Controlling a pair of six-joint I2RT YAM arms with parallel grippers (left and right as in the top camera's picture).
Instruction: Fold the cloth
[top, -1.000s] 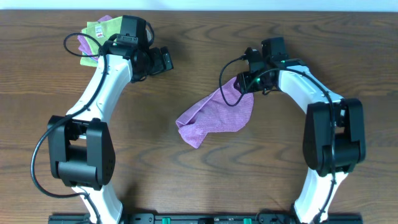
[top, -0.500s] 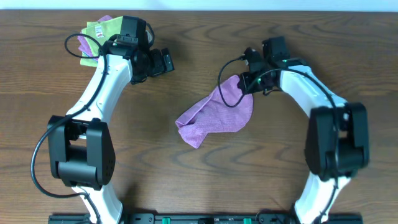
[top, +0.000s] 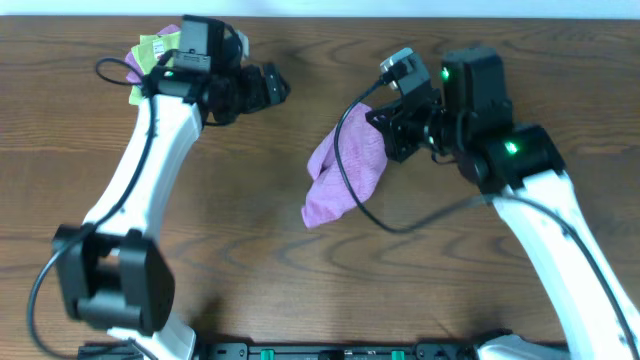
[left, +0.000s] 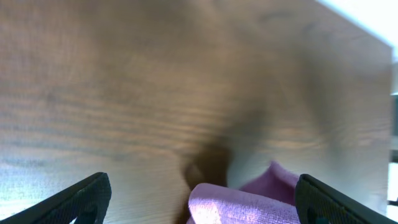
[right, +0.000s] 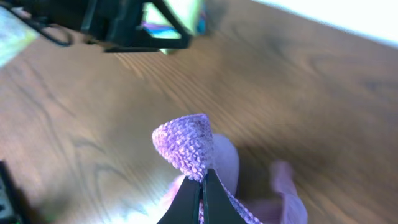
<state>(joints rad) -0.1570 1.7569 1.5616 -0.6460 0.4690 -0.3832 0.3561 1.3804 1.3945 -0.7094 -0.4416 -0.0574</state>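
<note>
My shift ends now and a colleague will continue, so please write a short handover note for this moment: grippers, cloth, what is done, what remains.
Left gripper: open, empty, hovering over the table left of the cloth.
Right gripper: shut on a pinched ridge of the cloth, raised; the rest hangs bunched below it.
Done: cloth grasped; no fold made yet.
To do: lay it flat, then fold edge to edge, probably with both arms.
Lime-green cloth at the far left corner is not part of the job.
</note>
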